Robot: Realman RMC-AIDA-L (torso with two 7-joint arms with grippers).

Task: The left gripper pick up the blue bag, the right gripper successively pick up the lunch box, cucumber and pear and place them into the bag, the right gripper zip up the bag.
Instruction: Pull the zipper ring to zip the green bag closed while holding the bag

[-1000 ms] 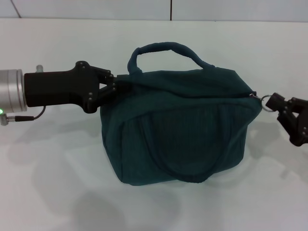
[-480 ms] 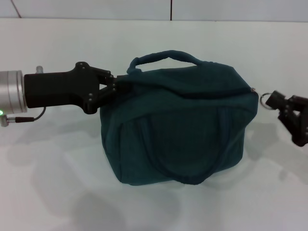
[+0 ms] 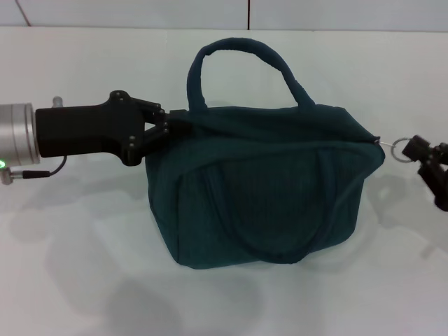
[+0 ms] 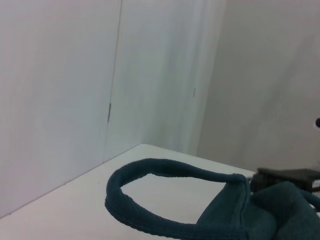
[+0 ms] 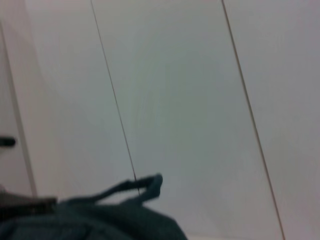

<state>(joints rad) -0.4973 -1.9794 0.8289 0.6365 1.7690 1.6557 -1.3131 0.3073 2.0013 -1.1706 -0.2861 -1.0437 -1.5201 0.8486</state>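
Note:
The blue bag [image 3: 262, 189] stands on the white table, its top closed and its far handle [image 3: 241, 52] upright. My left gripper [image 3: 166, 126] is shut on the bag's top left edge. My right gripper [image 3: 418, 149] is at the bag's right end, shut on the silver ring zipper pull [image 3: 400, 148], which is drawn out past the bag's corner. The bag's handle [image 4: 165, 200] shows in the left wrist view. The bag's fabric [image 5: 100, 220] shows in the right wrist view. The lunch box, cucumber and pear are out of view.
The white table [image 3: 84, 266] runs all around the bag. A pale wall with a dark vertical seam [image 3: 249, 14] stands behind it.
My right gripper has moved to the right with the zipper ring, pulling the bag's right corner taut. The far handle has risen upright. My left gripper has not moved.

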